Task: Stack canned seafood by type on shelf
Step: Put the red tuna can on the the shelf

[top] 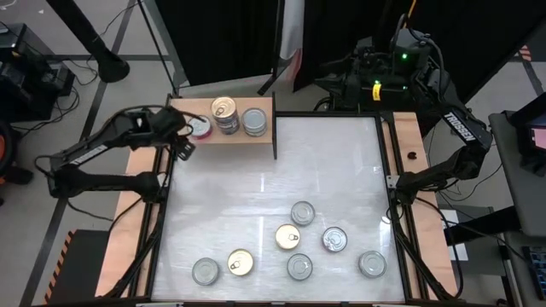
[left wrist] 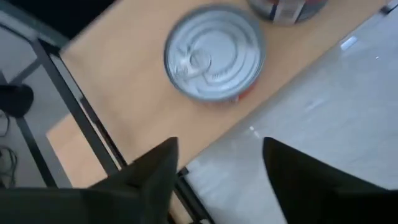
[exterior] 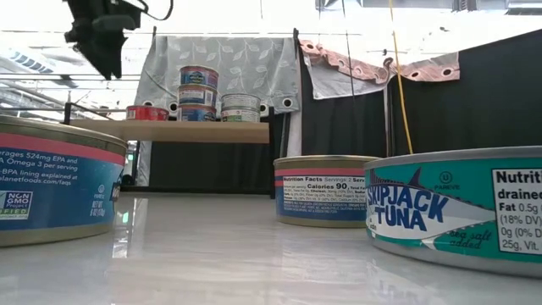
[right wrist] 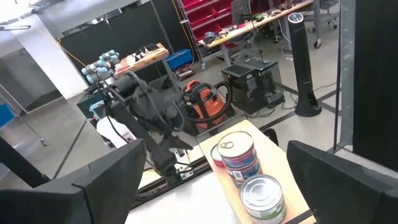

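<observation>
Left gripper (top: pixel 182 147) fingers apart, empty, beside shelf (top: pixel 264 138); red can (top: pixel 201 127) part-hidden (label unreadable); right gripper fingers apart.

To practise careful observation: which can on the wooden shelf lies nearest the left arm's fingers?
The single red-sided can at the shelf's left end; the blue-labelled stack and the white-labelled can sit farther right.

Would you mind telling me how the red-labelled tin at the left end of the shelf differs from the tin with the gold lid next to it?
The red-labelled tin sits alone, directly on the shelf; the gold-lidded tin tops a stack. The red-labelled tin has a silver lid and red side; the gold-lidded tin has a gold lid and blue side. The left gripper hovers by the red-labelled tin, not the gold-lidded tin. Both stand upright, ungripped.
</observation>
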### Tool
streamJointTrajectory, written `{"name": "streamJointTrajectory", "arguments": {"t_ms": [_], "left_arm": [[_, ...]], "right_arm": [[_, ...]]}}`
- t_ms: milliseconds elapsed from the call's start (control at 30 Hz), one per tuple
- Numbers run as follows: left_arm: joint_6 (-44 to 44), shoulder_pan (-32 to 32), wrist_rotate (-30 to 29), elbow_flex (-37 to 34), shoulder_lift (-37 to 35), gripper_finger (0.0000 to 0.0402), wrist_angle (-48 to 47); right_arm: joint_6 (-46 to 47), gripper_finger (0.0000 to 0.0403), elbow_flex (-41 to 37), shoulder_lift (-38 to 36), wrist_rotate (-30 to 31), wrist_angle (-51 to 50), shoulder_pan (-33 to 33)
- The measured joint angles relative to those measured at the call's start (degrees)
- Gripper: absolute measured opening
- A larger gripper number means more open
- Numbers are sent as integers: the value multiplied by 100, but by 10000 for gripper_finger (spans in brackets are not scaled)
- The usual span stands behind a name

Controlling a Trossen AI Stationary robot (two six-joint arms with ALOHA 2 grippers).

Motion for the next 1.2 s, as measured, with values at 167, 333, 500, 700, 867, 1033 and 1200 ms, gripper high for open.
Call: {"name": "streamJointTrajectory", "arguments": {"t_ms": [167, 333, 500, 700, 867, 1033, 1200], "left_arm": [[-305, -4, -251, -734, -115, 131, 534], [-340, -1, -560, -1081, -84, 63, 1205], [-473, 0, -566, -1323, -76, 29, 1403], [-484, 0, -572, -1361, -30, 22, 1755], [-476, 11, -683, -1361, 167, 22, 2036], [-471, 39, -699, -1358, 368, 22, 2089], [-486, 39, -694, -1085, 360, 22, 1891]], "right_arm": [[-130, 380, 0, 0, 2, 38, 0], [-146, 380, 0, 0, 2, 37, 0], [-146, 380, 0, 0, 2, 35, 0], [-228, 380, 0, 0, 2, 33, 0], [-372, 380, 0, 0, 2, 31, -4], [-379, 380, 0, 0, 1, 29, -2], [-312, 380, 0, 0, -20, 17, -2]]}}
